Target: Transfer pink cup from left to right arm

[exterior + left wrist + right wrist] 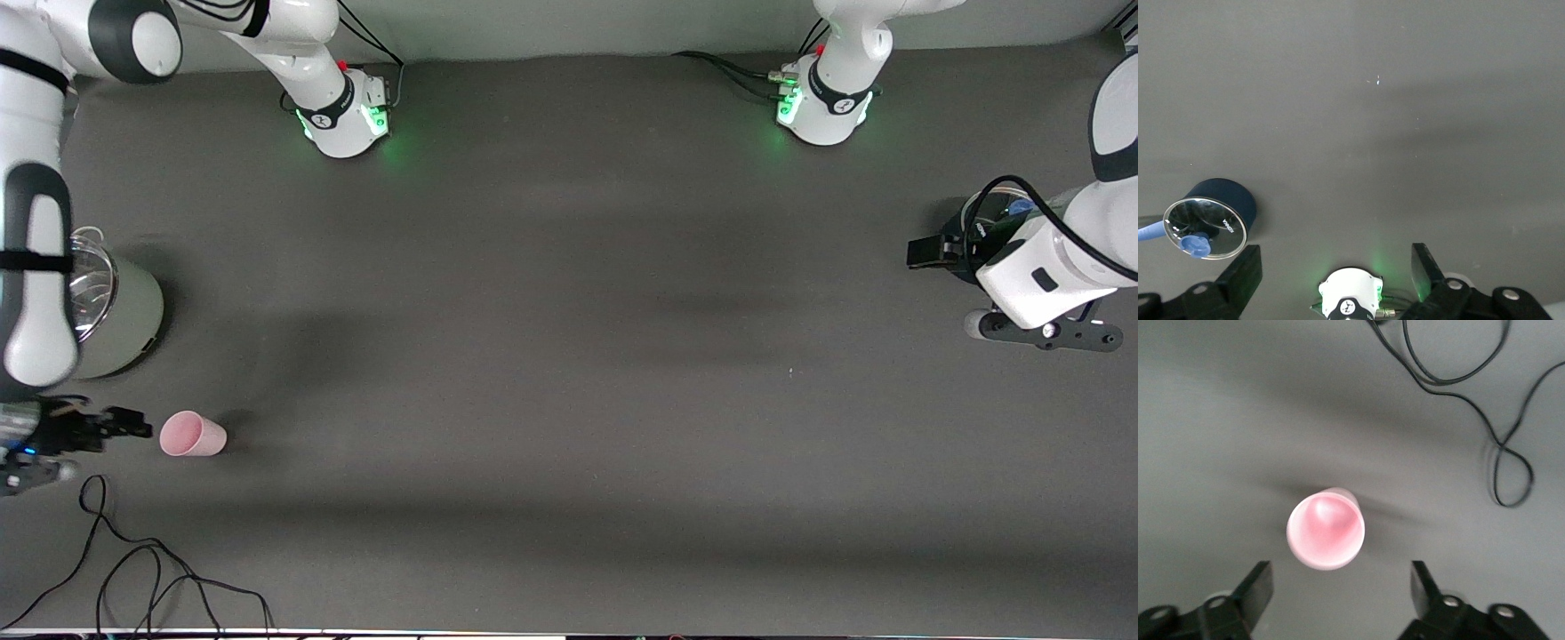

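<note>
The pink cup [191,435] stands upright on the table at the right arm's end, nearer to the front camera than the pale green pot. In the right wrist view the pink cup [1325,529] shows its mouth, just past the fingertips and not between them. My right gripper [138,423] [1338,590] is open beside the cup and holds nothing. My left gripper [925,252] [1335,270] hangs open and empty at the left arm's end of the table, over the dark blue pot.
A pale green pot with a glass lid [124,307] stands under the right arm. The dark blue pot with a glass lid [1211,220] sits below the left arm. A black cable [133,569] loops near the table's front edge, close to the cup.
</note>
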Robot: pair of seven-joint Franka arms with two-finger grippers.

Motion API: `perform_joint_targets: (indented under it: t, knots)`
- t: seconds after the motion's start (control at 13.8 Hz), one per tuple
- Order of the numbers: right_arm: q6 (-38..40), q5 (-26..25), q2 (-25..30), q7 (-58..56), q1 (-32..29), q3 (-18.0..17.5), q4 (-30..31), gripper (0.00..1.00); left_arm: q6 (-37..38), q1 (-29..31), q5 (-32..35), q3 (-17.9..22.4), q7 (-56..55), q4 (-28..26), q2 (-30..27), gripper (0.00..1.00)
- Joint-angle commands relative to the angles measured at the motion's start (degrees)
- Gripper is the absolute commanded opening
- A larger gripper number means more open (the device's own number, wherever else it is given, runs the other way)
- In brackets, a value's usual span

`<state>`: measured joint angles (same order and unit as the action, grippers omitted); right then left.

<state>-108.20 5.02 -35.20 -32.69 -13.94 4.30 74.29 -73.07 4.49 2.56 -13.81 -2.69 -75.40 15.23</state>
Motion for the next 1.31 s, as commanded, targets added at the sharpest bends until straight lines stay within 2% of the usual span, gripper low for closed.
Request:
perform_joint_targets:
  t: [0.0,0.15,0.22,0.51,0.65,0.94,1.02,1.16,1.24]
  knots:
    - [9.2,0.3,9.9,4.6,0.9,0.7,2.5,1.0,-8.7,0.0,0.0,0.9,-3.2,-14.2,-9.7,1.0]
    - [14.7,0.3,15.4,9.0,2.4,0.6,3.8,1.0,-15.1,-0.2,-0.3,0.9,-4.0,-21.8,-14.5,1.0]
    - [15.0,0.3,18.7,11.3,4.1,0.7,6.1,1.0,-16.4,-0.2,-0.3,0.9,-4.0,-23.8,-16.0,1.0]
    - [14.1,-1.0,31.5,19.3,8.6,0.7,17.6,1.0,-14.4,-0.5,-0.3,0.7,-3.7,-23.8,-16.7,1.0]
    - [13.3,-3.5,34.6,23.3,11.6,0.7,20.3,1.0,-14.0,-0.5,-0.3,0.7,-3.6,-23.7,-16.6,1.0]
    - [13.3,-3.6,35.2,27.1,13.3,0.5,20.5,1.0,-14.3,-1.0,-0.2,1.0,-3.0,-23.6,-16.3,1.0]
    - [13.3,-3.6,35.0,28.9,13.8,0.4,20.3,1.0,-14.3,-2.6,-0.1,2.5,-3.0,-23.6,-16.5,1.0]
    - [13.3,-3.8,34.2,31.7,15.8,0.3,18.4,1.0,-15.6,-12.4,0.0,12.5,-2.2,-23.6,-16.6,0.99]
    - [13.3,-3.8,33.5,31.9,16.0,0.3,17.7,1.0,-17.5,-14.3,-0.2,15.2,-0.1,-23.7,-16.7,0.99]
